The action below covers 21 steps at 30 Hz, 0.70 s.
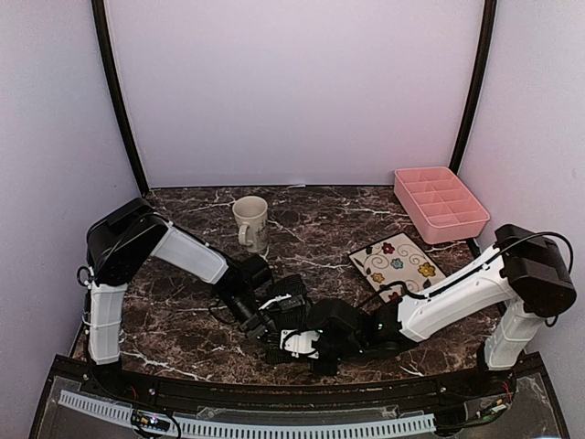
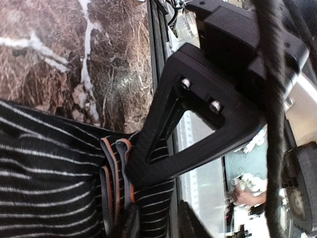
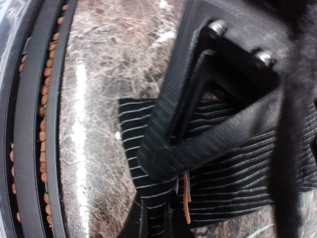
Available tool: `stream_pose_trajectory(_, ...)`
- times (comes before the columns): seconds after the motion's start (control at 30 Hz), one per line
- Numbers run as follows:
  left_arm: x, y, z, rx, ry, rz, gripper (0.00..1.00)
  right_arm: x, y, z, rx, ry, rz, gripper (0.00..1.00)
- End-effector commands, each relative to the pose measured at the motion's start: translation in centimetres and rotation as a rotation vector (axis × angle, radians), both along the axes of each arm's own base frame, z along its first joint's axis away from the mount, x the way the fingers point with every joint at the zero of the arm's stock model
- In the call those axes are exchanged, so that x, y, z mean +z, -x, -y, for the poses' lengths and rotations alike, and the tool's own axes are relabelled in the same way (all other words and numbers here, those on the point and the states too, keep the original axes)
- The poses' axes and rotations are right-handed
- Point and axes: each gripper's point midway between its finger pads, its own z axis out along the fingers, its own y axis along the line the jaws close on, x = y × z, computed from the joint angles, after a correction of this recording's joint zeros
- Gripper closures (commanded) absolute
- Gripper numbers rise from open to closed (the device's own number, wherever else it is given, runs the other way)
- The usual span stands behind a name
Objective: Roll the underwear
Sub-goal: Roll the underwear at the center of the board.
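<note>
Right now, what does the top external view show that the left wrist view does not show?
Only the top external view shows the mug, the pink divided tray and the flowered plate. Only the left wrist view shows the black underwear clearly: thin white stripes, and an orange and grey edge bunched at the left hand. Both show the marble table and that hand.
</note>
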Motion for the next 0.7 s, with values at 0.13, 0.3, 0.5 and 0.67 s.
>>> stream_pose_trajectory(0.13,0.1,-3.8,-2.1,0.12,-0.108,0.283,0.48,-0.1,2.0,-0.1,0.008,0.011,-0.193,1.0)
stream_pose_trajectory(0.3,5.0,-8.2,-3.9,0.328,-0.087,0.625,0.34,0.3,2.0,-0.1,-0.048,0.001,-0.395,1.0)
stream_pose_trajectory(0.5,11.1,-12.3,-8.5,0.641,-0.136,0.992,0.2,0.3,1.7,-0.2,-0.085,0.021,-0.648,1.0)
stream_pose_trajectory(0.67,16.4,-14.7,-14.2,1.075,-0.163,1.129,0.01,0.6,1.4,-0.5,-0.096,0.027,-0.857,1.0)
